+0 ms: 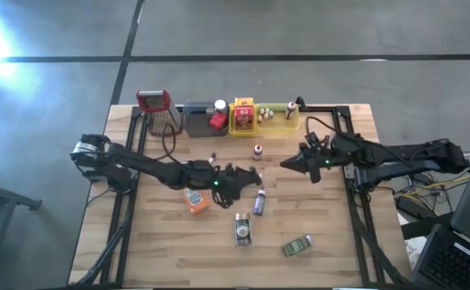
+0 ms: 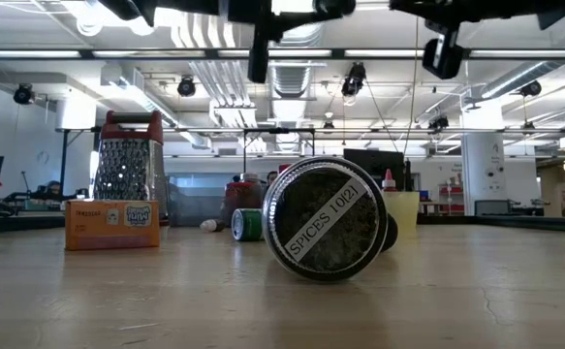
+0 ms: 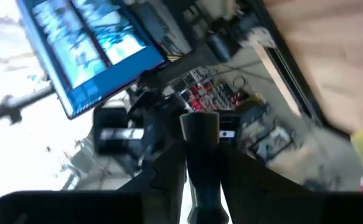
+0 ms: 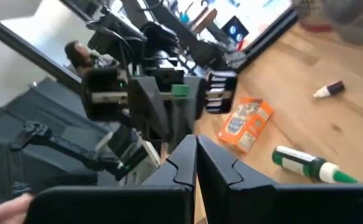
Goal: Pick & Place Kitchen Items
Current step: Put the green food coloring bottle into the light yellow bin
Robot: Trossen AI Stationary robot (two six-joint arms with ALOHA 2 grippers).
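Observation:
My left gripper [image 1: 251, 176] hangs above the table's middle, shut on a dark, round-ended slender thing [image 3: 200, 134]. My right gripper [image 1: 285, 164] is shut and empty, just right of it and level with it; its fingertips meet in the right wrist view [image 4: 197, 150]. Loose on the wood lie an orange packet [image 1: 195, 199], a purple bottle [image 1: 259, 201], a spice jar [image 1: 243, 228] on its side, a green tin [image 1: 297, 246] and a small red-capped bottle [image 1: 258, 151]. My left gripper pinches the dark slender thing between its two fingers [image 3: 164, 180]. The rounded free end [image 3: 200, 119] sticks out past the fingertips, along the fingers. The thing is lifted clear of the table. What kind of thing it is cannot be told.
A red-topped grater [image 1: 155, 109] and grey [image 1: 194, 122], yellow [image 1: 236, 127] and green [image 1: 293, 122] trays line the far edge, with items in them. The spice jar [image 2: 326, 218] fills the low view's middle, and the orange packet [image 2: 112, 225] stands to its left.

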